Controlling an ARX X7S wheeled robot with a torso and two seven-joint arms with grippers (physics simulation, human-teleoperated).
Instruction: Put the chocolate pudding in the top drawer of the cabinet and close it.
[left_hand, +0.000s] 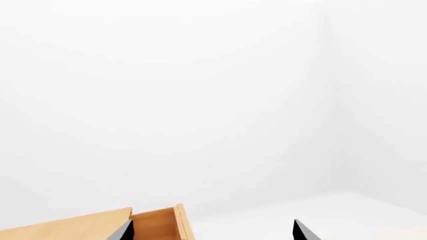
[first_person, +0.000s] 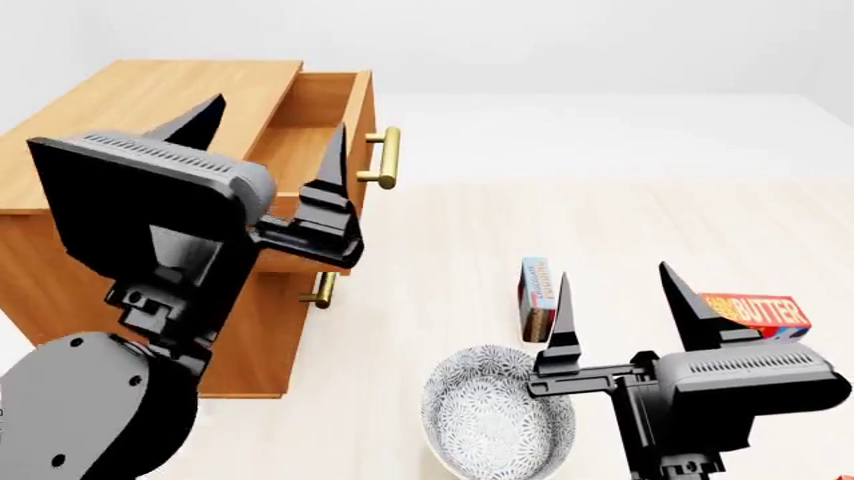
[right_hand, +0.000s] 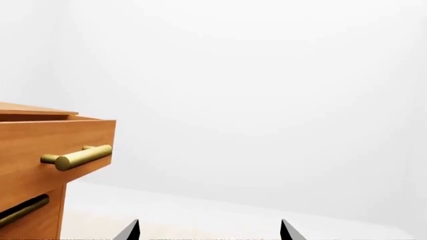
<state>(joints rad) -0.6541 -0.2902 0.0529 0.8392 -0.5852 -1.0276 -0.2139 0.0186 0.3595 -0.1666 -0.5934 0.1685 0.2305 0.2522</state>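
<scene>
Drawer open, pudding not yet picked up

The top drawer (first_person: 324, 110) of the cabinet (first_person: 147, 100) stands pulled out; the chocolate pudding (first_person: 537, 297) stands on the floor beside the bowl (first_person: 497, 418). Left pincer (first_person: 267, 150) and right pincer (first_person: 621, 310) are both wide, empty.

The head camera looked forward and down over both arms at the cabinet (first_person: 160, 120), while both wrist cameras faced level toward blank walls, sharing with it the open top drawer (right_hand: 57, 142) and other parts of the cabinet.

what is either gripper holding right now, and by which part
Nothing. The left gripper and right gripper are both open and empty; the pudding stands untouched on the floor.
</scene>
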